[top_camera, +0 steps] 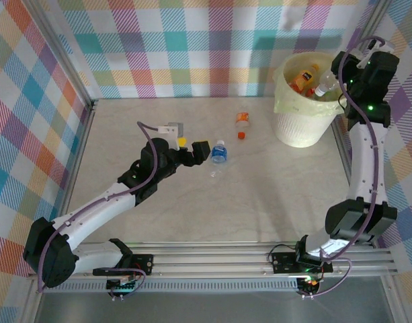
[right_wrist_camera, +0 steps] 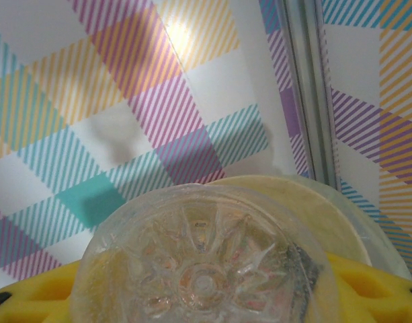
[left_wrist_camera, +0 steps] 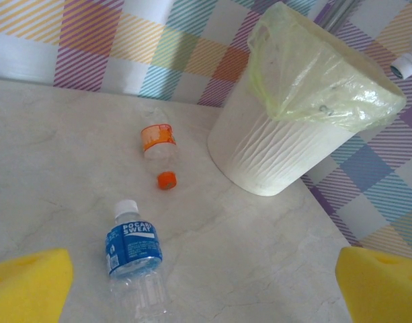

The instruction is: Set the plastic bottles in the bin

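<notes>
A clear bottle with a blue label lies on the table just right of my left gripper. That gripper is open, its yellow pads wide apart with nothing between them. Farther back lies a clear bottle with an orange label and cap. The cream bin stands at the back right with an orange-capped bottle inside. Over its rim my right gripper is shut on a clear bottle, whose base faces the wrist camera.
Checkered walls close off the back and both sides, and the bin sits tight in the back right corner. A metal frame post runs up beside the bin. Open table surface lies between the two loose bottles and the arm bases.
</notes>
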Available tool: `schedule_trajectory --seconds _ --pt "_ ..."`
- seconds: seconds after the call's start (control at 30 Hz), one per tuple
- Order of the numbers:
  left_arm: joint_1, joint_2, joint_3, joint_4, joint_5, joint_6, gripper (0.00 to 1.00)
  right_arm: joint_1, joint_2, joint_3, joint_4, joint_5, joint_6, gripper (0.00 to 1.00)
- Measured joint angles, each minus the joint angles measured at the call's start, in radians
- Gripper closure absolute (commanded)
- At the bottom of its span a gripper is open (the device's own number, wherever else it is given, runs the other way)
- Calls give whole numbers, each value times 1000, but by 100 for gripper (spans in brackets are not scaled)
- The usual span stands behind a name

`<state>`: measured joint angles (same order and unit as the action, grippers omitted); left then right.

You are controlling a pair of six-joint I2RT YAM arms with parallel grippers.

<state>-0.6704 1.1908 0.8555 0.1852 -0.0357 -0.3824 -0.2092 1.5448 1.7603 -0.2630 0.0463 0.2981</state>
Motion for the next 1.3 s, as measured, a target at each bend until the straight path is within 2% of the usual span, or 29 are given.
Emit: schedule_trajectory --seconds 0.13,0.37,0.5,0.63,0.83,1.17,1.3 --pt "0 0 -6 0 -3 -13 0 0 71 0 0 13 -27 55" --pt "0 0 -27 0 -8 -22 0 0 175 5 -55 -40 -90 50" --pt "0 0 -31 -4 -19 -25 0 0 202 45 -80 -56 -109 36" --pt "0 0 -31 -10 -37 -26 0 0 253 105 -140 -72 -134 16" --pt "0 12 -31 -27 -60 -44 0 6 301 142 -208 -78 -159 0" --pt "0 29 -31 -47 -76 -51 0 7 294 163 -255 -39 -138 0" --pt "0 31 -31 -54 -87 -51 0 5 277 163 -290 -132 -138 0"
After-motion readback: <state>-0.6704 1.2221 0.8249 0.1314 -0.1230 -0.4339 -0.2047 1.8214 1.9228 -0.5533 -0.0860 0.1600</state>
